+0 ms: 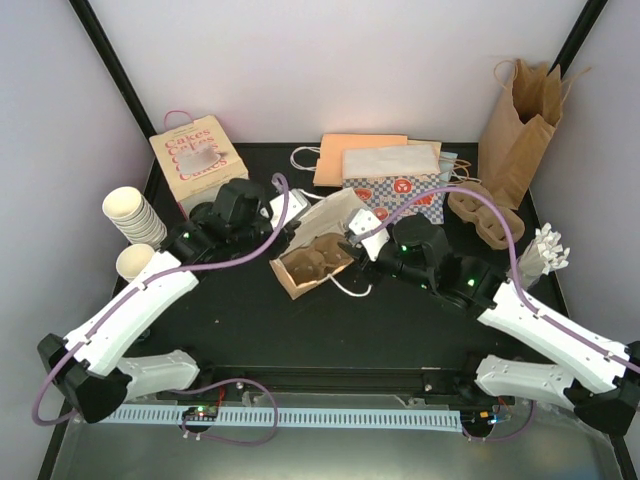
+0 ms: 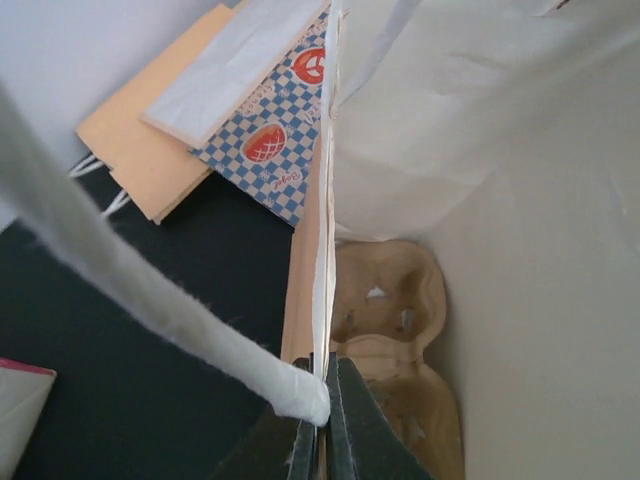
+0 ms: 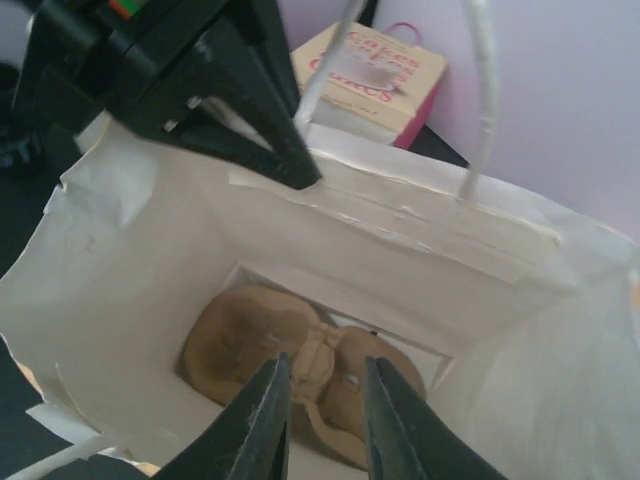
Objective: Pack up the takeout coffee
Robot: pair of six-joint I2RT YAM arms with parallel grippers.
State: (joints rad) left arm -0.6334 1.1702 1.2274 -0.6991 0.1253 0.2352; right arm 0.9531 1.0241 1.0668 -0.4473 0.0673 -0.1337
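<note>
The takeout coffee is out of view in every frame. A white paper bag (image 1: pixel 335 212) stands upright mid-table, mouth upward, with a brown pulp cup carrier (image 1: pixel 310 262) inside. My left gripper (image 1: pixel 290 212) is shut on the bag's rim (image 2: pixel 325 300), right beside a white cord handle (image 2: pixel 150 290); the carrier (image 2: pixel 390 300) shows deep in the bag. My right gripper (image 3: pixel 325 385) reaches into the bag's mouth (image 3: pixel 400 230), its jaws a narrow gap apart on either side of the carrier's centre ridge (image 3: pixel 322 355), holding nothing.
Stacked lidless cream cups (image 1: pixel 132 215) and a single cup (image 1: pixel 134 262) stand at the left. A pink "Cakes" box (image 1: pixel 198 160) sits behind them. Flat orange (image 1: pixel 360 158) and checkered (image 1: pixel 395 185) bags lie at the back, with an upright brown bag (image 1: pixel 520 120) and a spare carrier (image 1: pixel 485 215) on the right.
</note>
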